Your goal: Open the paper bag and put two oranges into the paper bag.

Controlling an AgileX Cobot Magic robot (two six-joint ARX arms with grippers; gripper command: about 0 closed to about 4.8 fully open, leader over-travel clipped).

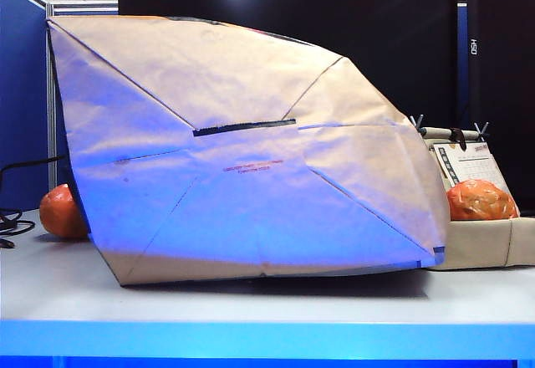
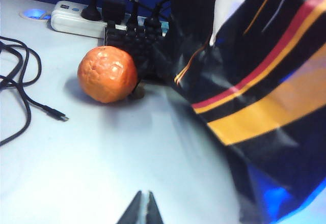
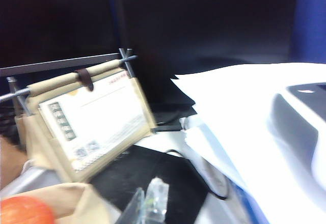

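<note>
The paper bag (image 1: 251,150) lies on its side across the middle of the table (image 1: 251,305), hiding most of what is behind it. One orange (image 1: 63,211) peeks out at its left, half hidden; the other orange (image 1: 481,200) sits right, in a beige tray (image 1: 481,247). Cables (image 2: 20,89) and a power strip (image 2: 76,19) lie near the left orange. My left claw (image 2: 143,208) and right claw (image 3: 147,203) are both clenched, empty.
</note>
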